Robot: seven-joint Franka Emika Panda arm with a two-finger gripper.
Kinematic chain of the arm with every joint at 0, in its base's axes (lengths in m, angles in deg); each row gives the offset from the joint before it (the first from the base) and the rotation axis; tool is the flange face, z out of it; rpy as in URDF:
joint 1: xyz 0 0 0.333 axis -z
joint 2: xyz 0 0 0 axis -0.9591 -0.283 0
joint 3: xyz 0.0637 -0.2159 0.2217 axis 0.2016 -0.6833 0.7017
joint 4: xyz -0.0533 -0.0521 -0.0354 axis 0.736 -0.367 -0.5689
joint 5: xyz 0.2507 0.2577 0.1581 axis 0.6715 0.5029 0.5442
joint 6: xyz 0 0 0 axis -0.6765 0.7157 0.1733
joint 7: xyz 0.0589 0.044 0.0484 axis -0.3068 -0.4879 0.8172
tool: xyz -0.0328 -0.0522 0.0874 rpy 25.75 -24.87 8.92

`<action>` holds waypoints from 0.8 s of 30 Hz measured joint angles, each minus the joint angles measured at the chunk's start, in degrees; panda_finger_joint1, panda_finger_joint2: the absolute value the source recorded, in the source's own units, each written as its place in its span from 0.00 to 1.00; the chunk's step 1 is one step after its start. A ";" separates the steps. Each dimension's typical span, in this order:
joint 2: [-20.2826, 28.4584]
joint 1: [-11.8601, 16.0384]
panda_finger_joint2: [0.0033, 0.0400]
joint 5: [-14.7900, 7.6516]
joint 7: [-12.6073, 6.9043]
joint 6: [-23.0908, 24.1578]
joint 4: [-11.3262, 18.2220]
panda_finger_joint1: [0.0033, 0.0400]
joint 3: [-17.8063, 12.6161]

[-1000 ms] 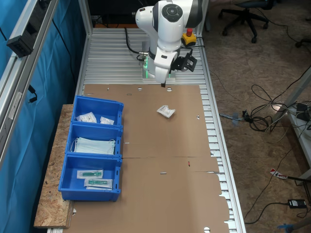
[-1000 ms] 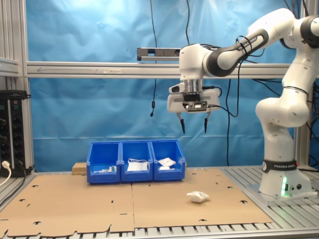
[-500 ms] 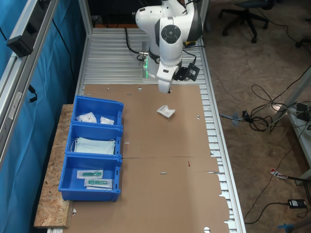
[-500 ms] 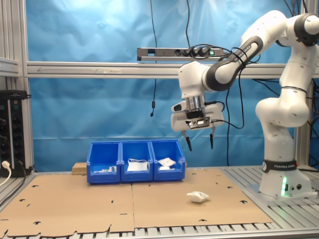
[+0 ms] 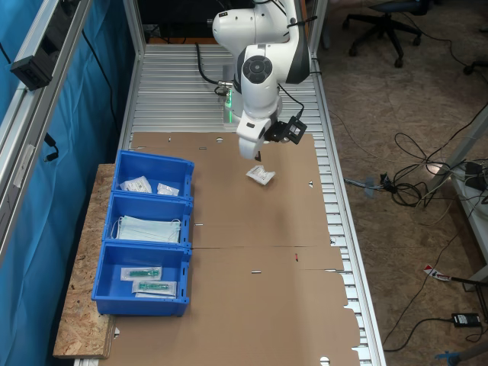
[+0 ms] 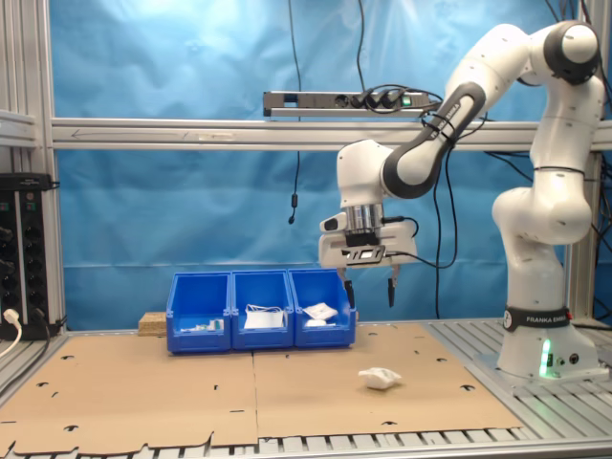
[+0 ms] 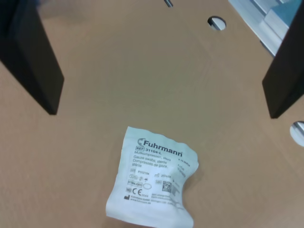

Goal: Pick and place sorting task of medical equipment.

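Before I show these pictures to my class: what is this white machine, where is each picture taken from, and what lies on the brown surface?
It is a robot arm with a two-fingered gripper, open and holding nothing. The first exterior view looks down from above, the second exterior view looks across the table, and the wrist view looks down between the fingers. On the cardboard-covered table lies one small white packet, below the gripper and not touched. Three blue bins at the table's edge hold similar packets, face masks and long clear sleeves.

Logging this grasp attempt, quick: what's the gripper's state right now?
Gripper: open, jaws spread and empty, above the packet.
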 joint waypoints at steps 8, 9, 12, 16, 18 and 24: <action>-4.76 1.36 1.00 8.79 0.00 8.89 2.36 1.00 1.42; -5.25 1.43 1.00 10.08 0.00 9.84 2.68 1.00 1.77; -6.14 1.53 1.00 12.86 0.00 11.78 3.31 1.00 2.58; -7.82 1.64 1.00 18.73 0.00 15.58 4.44 1.00 4.52; -8.66 1.65 1.00 21.66 0.00 17.42 4.89 1.00 5.59; -11.40 1.67 1.00 29.37 0.00 22.59 5.70 1.00 8.44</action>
